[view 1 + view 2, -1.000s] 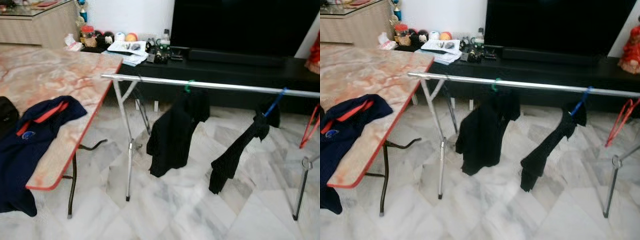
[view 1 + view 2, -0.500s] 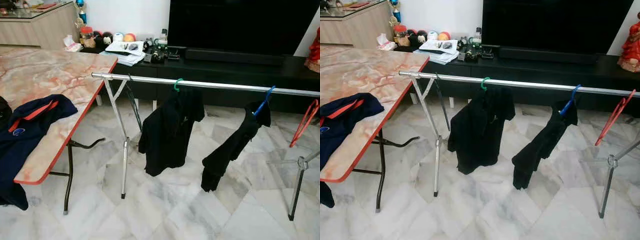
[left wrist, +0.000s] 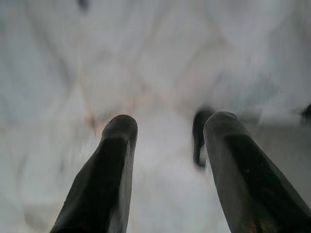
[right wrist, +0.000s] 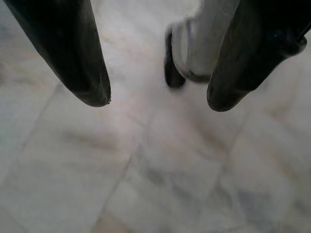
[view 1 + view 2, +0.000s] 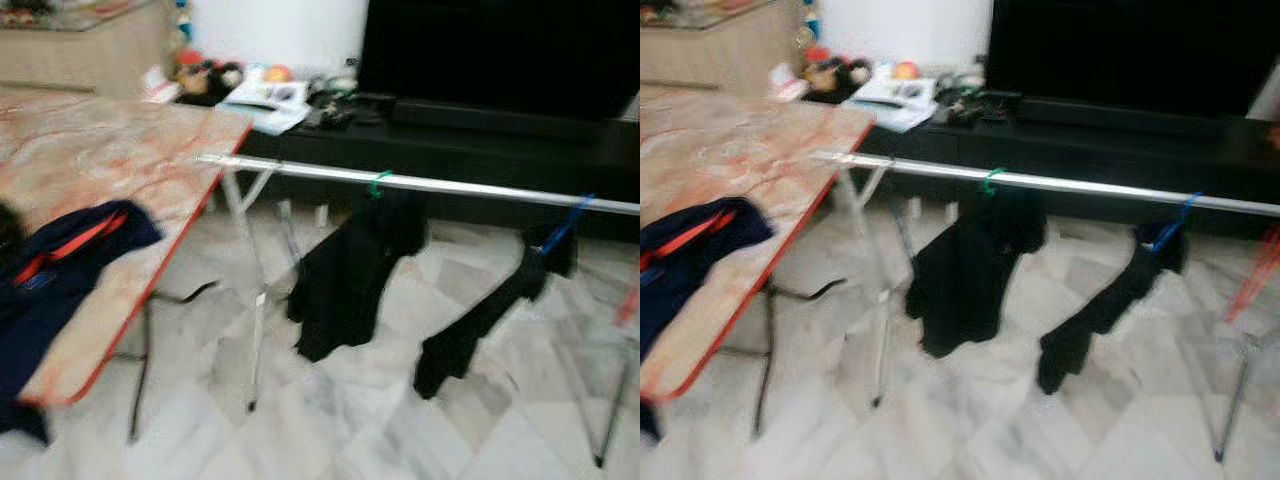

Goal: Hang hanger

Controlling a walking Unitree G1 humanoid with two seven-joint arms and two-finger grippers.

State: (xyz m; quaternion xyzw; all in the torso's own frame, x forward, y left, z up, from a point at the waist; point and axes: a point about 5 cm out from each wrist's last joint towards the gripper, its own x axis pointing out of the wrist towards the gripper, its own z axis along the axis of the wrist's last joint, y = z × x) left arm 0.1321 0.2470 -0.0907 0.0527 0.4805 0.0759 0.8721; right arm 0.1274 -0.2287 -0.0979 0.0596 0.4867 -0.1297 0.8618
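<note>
The left gripper [image 3: 167,131] hangs low over the pale marble floor [image 3: 73,58], its two long black fingers [image 3: 109,165] spread apart with nothing between them. The right gripper [image 4: 158,99] also points down at the floor, fingers wide apart and holding nothing — a blurry silver and black shape, maybe the robot's own foot, shows just past them.

Out in front stands a long silver metal clothes rail [image 5: 430,185] on thin metal legs. A green plastic hanger [image 5: 379,181] hooks over the rail near its middle, and a black shirt [image 5: 350,270] hangs from it. Further to the right, a blue plastic hanger [image 5: 566,222] sits tilted on the rail with another black garment [image 5: 480,320] drooping from it. At the far right a red hanger [image 5: 1252,275] shows as a smear beside the rail's leg; both head views are blurred here.

The stretch of rail between its left end and the green hanger holds a thin dark empty hanger, and the part between the two black garments is bare.

On the left is a folding table with a pink marble-look top and red edge [image 5: 180,215]. A dark blue shirt with a red collar [image 5: 55,275] lies on it and spills over the near edge. The rail's left end comes close to the table's far corner. Behind the rail runs a low black TV cabinet [image 5: 450,145] with papers and small things on it.
</note>
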